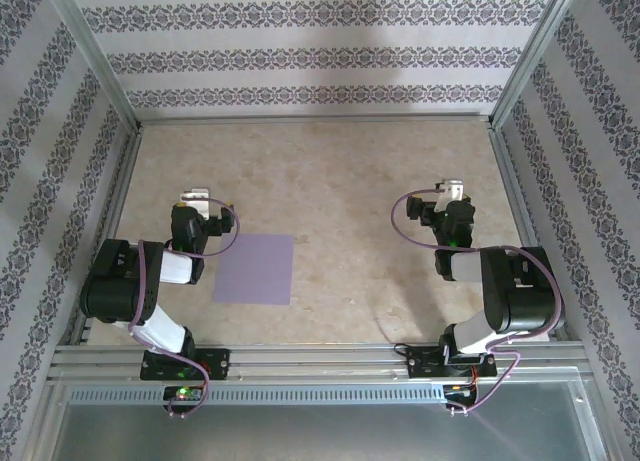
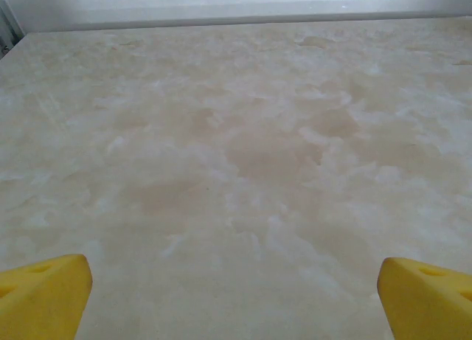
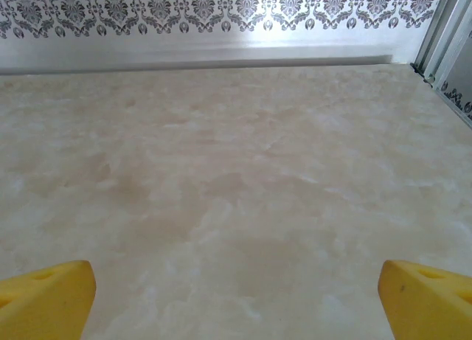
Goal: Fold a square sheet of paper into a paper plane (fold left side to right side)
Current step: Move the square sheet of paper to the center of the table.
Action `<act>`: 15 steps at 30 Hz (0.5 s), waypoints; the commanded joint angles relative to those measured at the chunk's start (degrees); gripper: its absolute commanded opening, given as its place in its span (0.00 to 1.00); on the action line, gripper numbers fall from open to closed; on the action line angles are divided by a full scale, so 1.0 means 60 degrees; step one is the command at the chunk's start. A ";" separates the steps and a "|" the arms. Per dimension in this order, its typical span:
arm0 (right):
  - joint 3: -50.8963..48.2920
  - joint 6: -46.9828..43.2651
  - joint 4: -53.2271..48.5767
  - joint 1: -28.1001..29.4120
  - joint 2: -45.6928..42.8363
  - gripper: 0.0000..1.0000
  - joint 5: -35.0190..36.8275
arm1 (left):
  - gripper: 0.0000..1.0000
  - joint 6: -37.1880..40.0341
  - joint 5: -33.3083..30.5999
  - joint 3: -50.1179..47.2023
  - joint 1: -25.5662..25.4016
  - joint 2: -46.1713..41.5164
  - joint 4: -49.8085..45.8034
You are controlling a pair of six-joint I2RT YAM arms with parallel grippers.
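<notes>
One square sheet of paper (image 1: 254,268), plain lavender, flat, left fingers (image 1: 194,195) spread

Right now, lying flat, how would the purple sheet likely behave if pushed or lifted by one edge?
The square sheet of paper lies flush with no visible thickness, so it is probably light and floppy, drooping if lifted by an edge. On the smooth-looking table it would likely slide when pushed, not buckle.

Black left arm (image 1: 125,281) and right arm (image 1: 515,296), white links, purple cables (image 1: 237,228), yellow tool fingers (image 2: 44,292).
</notes>
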 commanded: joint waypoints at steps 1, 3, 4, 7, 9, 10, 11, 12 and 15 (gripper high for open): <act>-0.0085 0.0066 0.0320 0.0034 0.0104 0.98 0.0089 | 1.00 0.0090 0.0182 0.0161 0.0064 -0.0044 -0.0061; -0.0093 0.0059 0.0320 0.0034 0.0104 0.98 0.0080 | 1.00 0.0090 0.0182 0.0154 0.0064 -0.0052 -0.0067; -0.0093 0.0059 0.0320 0.0034 0.0103 0.98 0.0089 | 1.00 0.0090 0.0182 0.0162 0.0064 -0.0047 -0.0064; -0.0093 0.0059 0.0320 0.0034 0.0094 0.98 0.0100 | 1.00 0.0088 0.0182 0.0162 0.0064 -0.0039 -0.0057; -0.0093 0.0061 0.0320 0.0034 0.0092 0.98 0.0102 | 1.00 0.0090 0.0196 0.0166 0.0064 -0.0051 -0.0056; -0.0089 0.0059 0.0320 0.0034 0.0093 0.98 0.0100 | 1.00 0.0076 0.0196 0.0166 0.0073 -0.0047 -0.0068; -0.0092 0.0059 0.0320 0.0038 0.0101 0.98 0.0104 | 1.00 0.0064 0.0157 0.0153 0.0065 -0.0042 -0.0046; -0.0093 0.0059 0.0320 0.0035 0.0104 0.98 0.0105 | 1.00 0.0039 0.0073 0.0140 0.0064 -0.0045 -0.0026; -0.0079 0.0081 0.0306 0.0034 0.0105 0.98 0.0084 | 1.00 0.0005 -0.0049 0.0138 0.0067 -0.0051 -0.0001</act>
